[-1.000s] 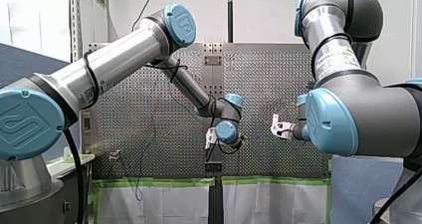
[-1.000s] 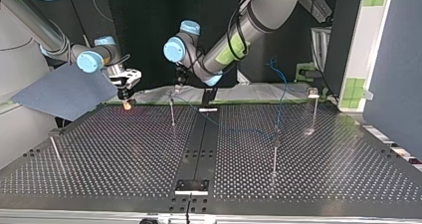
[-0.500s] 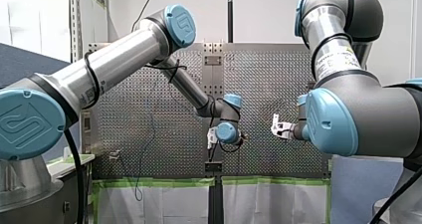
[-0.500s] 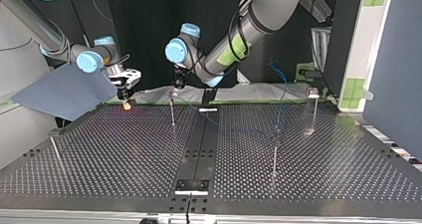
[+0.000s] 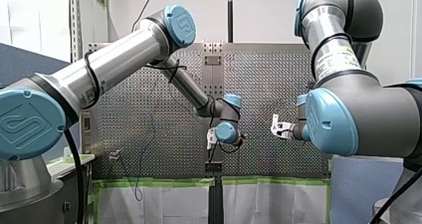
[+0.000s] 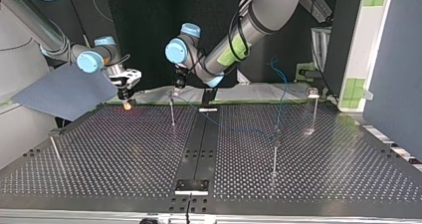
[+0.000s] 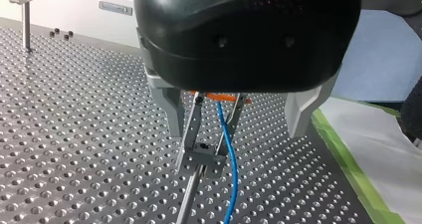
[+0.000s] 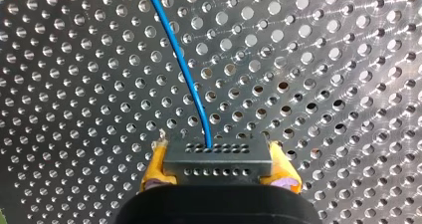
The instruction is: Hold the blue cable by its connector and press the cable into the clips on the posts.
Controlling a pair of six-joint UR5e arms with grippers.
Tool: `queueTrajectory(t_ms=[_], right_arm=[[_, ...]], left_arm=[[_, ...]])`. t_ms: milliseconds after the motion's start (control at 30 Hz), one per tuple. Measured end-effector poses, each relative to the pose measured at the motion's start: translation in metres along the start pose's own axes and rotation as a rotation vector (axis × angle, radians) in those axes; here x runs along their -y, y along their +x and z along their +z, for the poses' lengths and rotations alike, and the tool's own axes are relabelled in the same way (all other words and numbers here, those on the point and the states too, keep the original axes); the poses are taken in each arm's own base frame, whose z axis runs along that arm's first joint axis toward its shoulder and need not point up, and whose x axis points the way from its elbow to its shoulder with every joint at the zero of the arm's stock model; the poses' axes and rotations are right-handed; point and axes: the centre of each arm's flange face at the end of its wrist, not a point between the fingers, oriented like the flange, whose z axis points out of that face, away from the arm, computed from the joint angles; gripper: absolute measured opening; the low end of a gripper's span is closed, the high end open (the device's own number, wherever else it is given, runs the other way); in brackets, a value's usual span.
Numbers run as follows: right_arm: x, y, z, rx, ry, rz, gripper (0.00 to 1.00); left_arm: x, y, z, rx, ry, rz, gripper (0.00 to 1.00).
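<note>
In the right wrist view my right gripper [image 8: 220, 170] is shut with its yellow pads on the grey connector [image 8: 219, 156], and the blue cable [image 8: 181, 64] runs out ahead of it over the perforated table. My left gripper [image 7: 234, 132] is open, its metal fingers [image 7: 171, 112] standing wide on both sides of a post's clip [image 7: 201, 159]. The cable [image 7: 228, 149] passes right beside that clip. In the top view my left gripper [image 6: 178, 80] hovers over the far middle post [image 6: 172, 109], and my right gripper [image 6: 127, 97] is at the view's left.
More thin posts stand on the table: one at the middle right [image 6: 274, 152], one at the far right [image 6: 313, 107], one at the near left [image 6: 54, 149]. The cable [image 6: 281, 84] rises off the table's far edge. Green tape [image 7: 348, 164] lines that edge.
My left gripper has shifted slightly and stands straighter above the far middle post. My right arm has stayed still with the connector.
</note>
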Motion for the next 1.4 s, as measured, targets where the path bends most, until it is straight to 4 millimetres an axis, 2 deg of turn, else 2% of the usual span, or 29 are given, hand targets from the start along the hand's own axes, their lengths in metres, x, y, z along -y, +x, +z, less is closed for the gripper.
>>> queueTrajectory(t_ms=[767, 933, 1133, 1267, 1400], right_arm=[[-0.003, 0.0, -0.001, 0.0, -0.005, 0.001, 0.0], [-0.004, 0.001, -0.001, -0.001, -0.006, 0.003, 0.0], [-0.005, 0.001, -0.001, -0.001, -0.007, 0.004, 0.0], [-0.005, 0.001, -0.001, -0.001, -0.007, 0.004, 0.0], [-0.006, 0.001, -0.001, -0.001, -0.007, 0.004, 0.0]], left_arm=[[0.0, 0.001, -0.003, -0.012, -0.01, 0.009, 1.0], [0.011, -0.007, -0.017, -0.002, -0.028, 0.025, 1.0], [0.032, -0.023, -0.048, 0.047, -0.028, 0.018, 1.0], [0.029, -0.036, -0.058, 0.082, -0.033, 0.0, 1.0], [0.016, -0.05, -0.063, 0.118, -0.051, -0.022, 1.0]])
